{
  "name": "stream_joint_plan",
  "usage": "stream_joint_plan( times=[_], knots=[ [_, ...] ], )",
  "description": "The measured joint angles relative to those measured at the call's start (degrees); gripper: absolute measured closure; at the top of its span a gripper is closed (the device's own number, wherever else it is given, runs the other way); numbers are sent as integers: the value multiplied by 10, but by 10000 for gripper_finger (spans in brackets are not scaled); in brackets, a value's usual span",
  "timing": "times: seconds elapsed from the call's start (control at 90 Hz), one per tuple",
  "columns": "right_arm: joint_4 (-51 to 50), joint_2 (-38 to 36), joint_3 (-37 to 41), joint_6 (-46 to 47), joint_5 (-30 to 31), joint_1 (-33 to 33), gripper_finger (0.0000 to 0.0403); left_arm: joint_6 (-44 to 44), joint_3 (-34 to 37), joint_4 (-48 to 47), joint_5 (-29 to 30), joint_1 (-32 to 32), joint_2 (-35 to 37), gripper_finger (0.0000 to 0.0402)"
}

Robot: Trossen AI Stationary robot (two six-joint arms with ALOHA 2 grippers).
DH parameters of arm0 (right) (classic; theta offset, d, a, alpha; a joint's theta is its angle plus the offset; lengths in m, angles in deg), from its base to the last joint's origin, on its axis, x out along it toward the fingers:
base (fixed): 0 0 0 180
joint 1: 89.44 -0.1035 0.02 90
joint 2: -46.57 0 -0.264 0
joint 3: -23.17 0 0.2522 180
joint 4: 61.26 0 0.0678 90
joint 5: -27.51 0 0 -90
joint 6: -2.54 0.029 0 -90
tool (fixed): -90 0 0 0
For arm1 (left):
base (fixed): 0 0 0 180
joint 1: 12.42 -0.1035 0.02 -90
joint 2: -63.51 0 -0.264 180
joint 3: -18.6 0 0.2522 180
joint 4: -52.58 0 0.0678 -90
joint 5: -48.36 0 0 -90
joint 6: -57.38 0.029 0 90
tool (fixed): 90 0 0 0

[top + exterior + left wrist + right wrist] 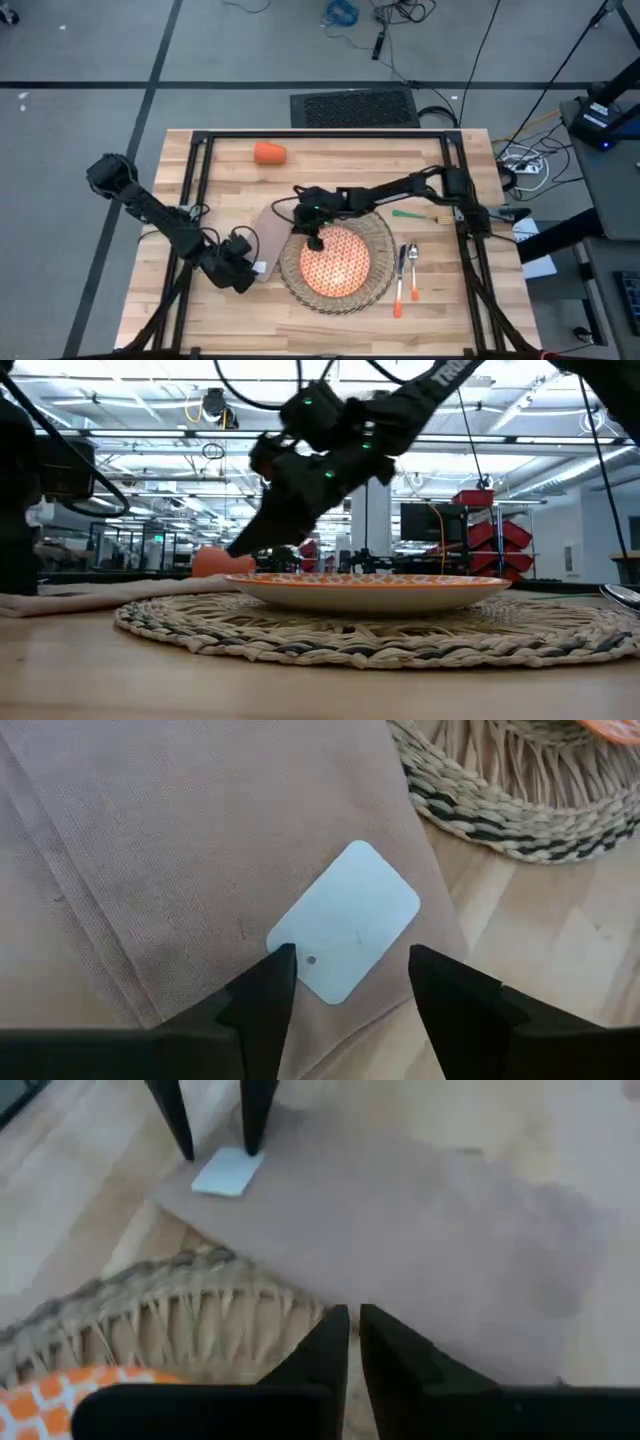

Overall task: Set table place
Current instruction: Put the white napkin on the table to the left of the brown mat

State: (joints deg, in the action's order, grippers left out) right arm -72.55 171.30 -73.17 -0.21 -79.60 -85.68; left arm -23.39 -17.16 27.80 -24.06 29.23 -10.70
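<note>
The large light-wood butcher-block table (230,175) carries my work. Near its front edge, about midway, lies the big round woven wicker placemat (378,282) with the round orange-patterned plate (338,265) centred on it. The beige cloth napkin (200,850) lies flat against the mat's edge on my left arm's side, one border seemingly tucked under the wicker. My right pincer (312,238), fingers nearly together and holding nothing, hovers over the plate's rim nearest the napkin. My left pincer (348,982) stands apart, straddling the small white tag (345,920) at the napkin's corner near the front edge. The cutlery (406,272) lies beside the mat toward the right edge; the small orange cup (269,153) lies on its side near the far edge. To straighten the napkin well, I judge I should lower until both fingers meet cloth, close on the corner itself, and drag gently away from the wicker without snagging.
</note>
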Motion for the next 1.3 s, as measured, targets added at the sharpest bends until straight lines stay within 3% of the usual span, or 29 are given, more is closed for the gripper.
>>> stream_joint_plan(
  times=[0.289, 0.633, 1.3],
  knots=[
    [-66, 87, -105, 3, -28, 12, 385, -25, -1, 3, 40, 24, -14, 215],
    [-150, 147, -222, 1, -41, 26, 385, -29, -1, 19, 48, 25, -15, 215],
    [-124, 188, -268, -11, -65, 44, 385, -110, -25, 29, 41, 82, -17, 215]
  ],
)
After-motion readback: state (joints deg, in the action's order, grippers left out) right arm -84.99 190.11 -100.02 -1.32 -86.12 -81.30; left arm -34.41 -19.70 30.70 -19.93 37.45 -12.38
